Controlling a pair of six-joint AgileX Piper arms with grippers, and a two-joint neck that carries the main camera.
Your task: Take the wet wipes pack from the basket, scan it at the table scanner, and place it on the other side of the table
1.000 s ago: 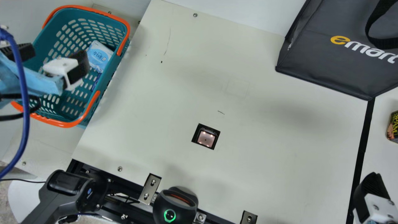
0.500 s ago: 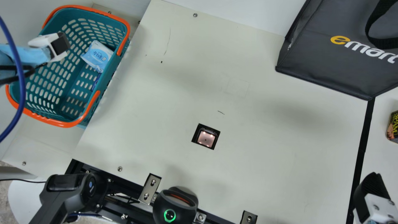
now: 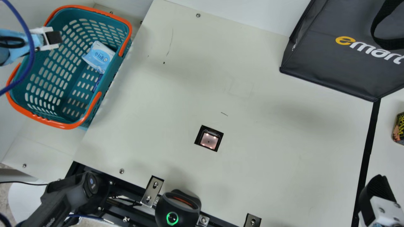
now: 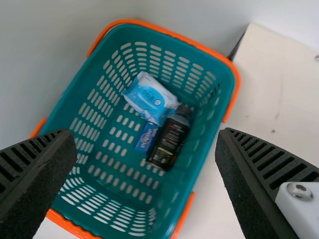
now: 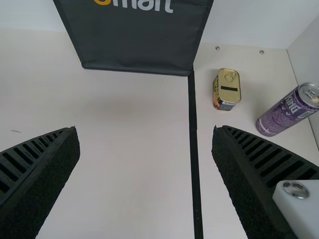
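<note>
Blue wipes pack [image 3: 99, 57] in basket [image 3: 64, 126], ungripped

R gripper [image 5: 146, 132], near side, fingers apart, prob. waiting: wipes lie L. Scanner [image 3: 209, 140] sits mid-table, presumably so goods cross it. L gripper [image 4: 146, 137] over basket, fingers wide, likely to fit round the pack, by bottle [image 4: 170, 139] & box [image 4: 147, 137]. Tin [image 5: 228, 88] & can [image 5: 284, 113] stand past black strip [image 5: 193, 114], prob. the drop-off side. Farther: bag [image 3: 334, 63].

Count: 2 grippers; 1 ea. basket, pack, scanner, bottle, box, tin, can, strip, bag.
</note>
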